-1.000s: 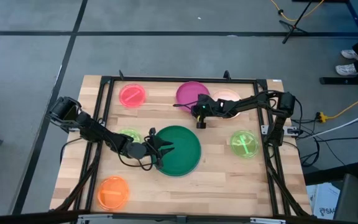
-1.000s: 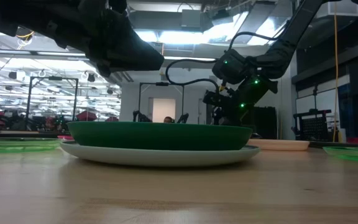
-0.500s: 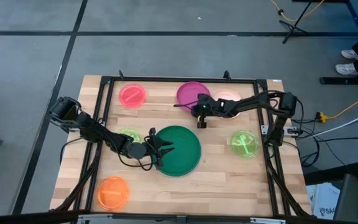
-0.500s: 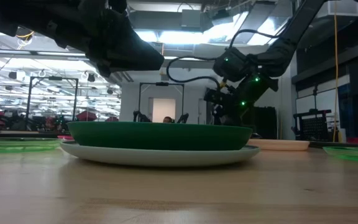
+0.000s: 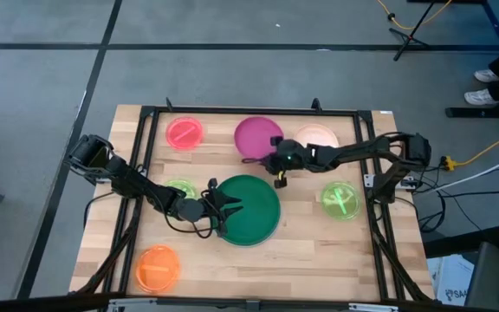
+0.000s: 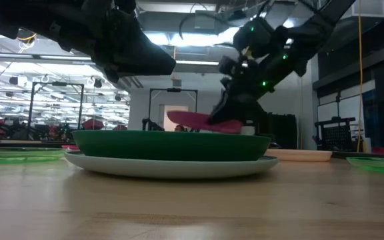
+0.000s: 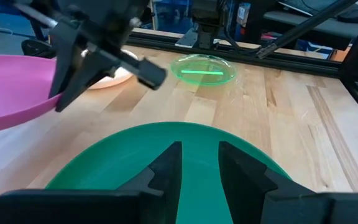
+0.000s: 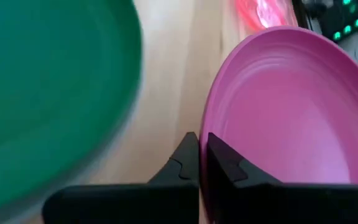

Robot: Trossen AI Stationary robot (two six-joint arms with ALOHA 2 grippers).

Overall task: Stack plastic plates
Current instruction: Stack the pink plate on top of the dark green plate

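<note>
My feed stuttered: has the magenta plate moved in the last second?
Yes. The magenta plate, pinched by the right gripper, has shifted left, away from the peach plate, and the low view shows it lifted above the green plate.

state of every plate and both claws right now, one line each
magenta plate: lifted, tilted, rim pinched by right claw
dark green plate: nested on a pale plate
peach plate: flat on table
pink-red plate: flat
orange plate: flat
right lime plate: flat
left lime plate: partly hidden by arm
left claw: open, over dark green plate
</note>
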